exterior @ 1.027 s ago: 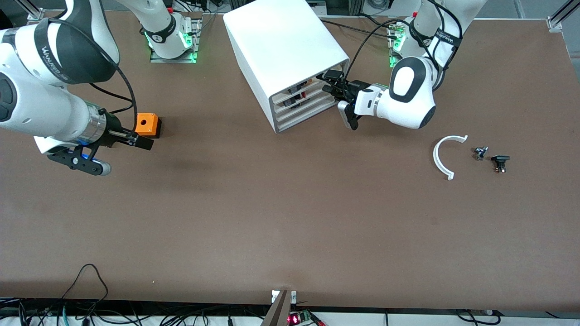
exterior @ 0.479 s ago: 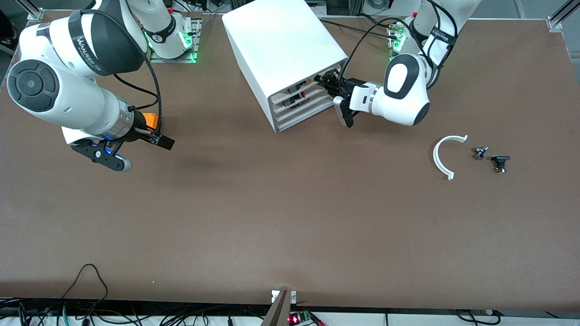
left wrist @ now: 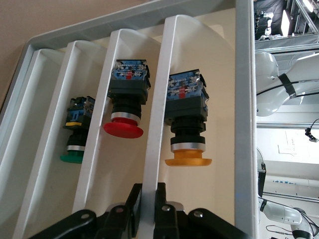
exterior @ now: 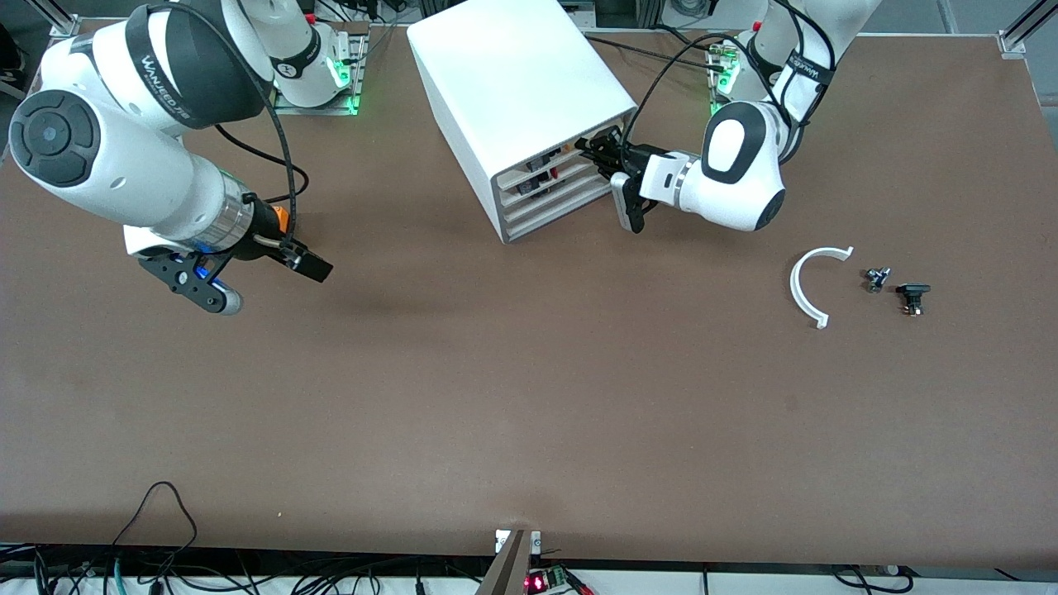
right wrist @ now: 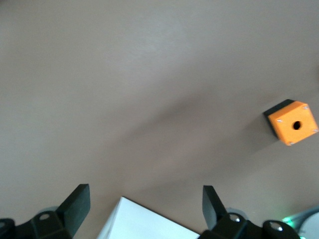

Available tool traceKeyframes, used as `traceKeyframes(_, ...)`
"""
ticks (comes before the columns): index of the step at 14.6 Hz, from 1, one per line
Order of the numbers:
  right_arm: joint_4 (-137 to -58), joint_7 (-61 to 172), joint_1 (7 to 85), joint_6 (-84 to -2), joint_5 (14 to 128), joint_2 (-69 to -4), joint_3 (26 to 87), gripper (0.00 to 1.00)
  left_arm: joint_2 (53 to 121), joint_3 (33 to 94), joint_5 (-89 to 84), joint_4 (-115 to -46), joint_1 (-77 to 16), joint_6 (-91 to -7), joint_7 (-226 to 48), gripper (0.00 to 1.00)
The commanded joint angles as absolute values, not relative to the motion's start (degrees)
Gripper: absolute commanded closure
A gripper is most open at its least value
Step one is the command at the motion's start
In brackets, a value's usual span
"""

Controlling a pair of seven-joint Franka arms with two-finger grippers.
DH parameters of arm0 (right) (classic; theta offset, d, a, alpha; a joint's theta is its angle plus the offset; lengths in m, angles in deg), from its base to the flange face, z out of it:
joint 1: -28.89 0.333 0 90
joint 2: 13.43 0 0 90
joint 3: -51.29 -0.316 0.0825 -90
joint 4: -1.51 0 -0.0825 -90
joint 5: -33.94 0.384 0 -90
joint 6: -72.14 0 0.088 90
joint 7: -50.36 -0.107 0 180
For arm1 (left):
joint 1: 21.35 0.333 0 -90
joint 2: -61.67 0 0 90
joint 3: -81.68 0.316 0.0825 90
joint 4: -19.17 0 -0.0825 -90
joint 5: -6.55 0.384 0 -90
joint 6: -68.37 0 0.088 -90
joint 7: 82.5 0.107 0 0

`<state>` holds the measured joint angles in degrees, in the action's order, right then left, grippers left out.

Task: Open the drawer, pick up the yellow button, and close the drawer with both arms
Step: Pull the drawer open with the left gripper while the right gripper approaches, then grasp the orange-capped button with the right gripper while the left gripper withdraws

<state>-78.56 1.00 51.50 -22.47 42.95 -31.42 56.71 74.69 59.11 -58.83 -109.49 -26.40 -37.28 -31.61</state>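
Clamped by left gripper (left wrist: 148,219) on thin, slick drawer (left wrist: 154,149) lip at six o'clock, likely light and flexing; right gripper (right wrist: 144,206) spread, waiting above table (exterior: 529,397).

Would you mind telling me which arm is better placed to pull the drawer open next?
The left. Its claw is shut on the drawer front edge at the cabinet, while the right claw hangs open over bare table.

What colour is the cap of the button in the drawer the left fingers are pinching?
Orange-yellow cap, clearest in the left wrist view.
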Motion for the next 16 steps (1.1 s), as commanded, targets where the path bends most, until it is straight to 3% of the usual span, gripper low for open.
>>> traceKeyframes(1,-76.28,-4.2,54.89,-26.55,44.04,-34.16,56.91,0.0,74.85,59.0,-53.43,-107.68,-22.68,-37.28,-30.99,1.0)
traceKeyframes(7,-67.06,-17.82,62.36,-27.88,43.96,-41.98,56.91,0.0,82.93,59.09,-37.16,-93.44,-15.82,-32.53,-31.52,1.0)
traceKeyframes(12,-60.28,-27.58,67.64,-29.46,43.78,-46.91,57.0,0.0,86.72,59.18,-32.92,-86.49,-13.0,-29.55,-31.61,1.0)
traceKeyframes(13,-60.28,-29.16,68.69,-30.51,43.78,-47.0,57.0,0.0,86.81,59.18,-32.91,-86.3,-12.65,-28.67,-31.52,0.6)
traceKeyframes(14,-60.28,-30.75,69.75,-31.48,43.78,-47.26,57.0,0.0,86.81,59.18,-32.91,-86.04,-12.39,-28.49,-31.35,0.06)
traceKeyframes(16,-60.28,-33.74,71.77,-33.67,43.78,-47.61,57.0,0.0,86.54,59.18,-32.74,-84.73,-11.68,-26.92,-31.7,0.0)
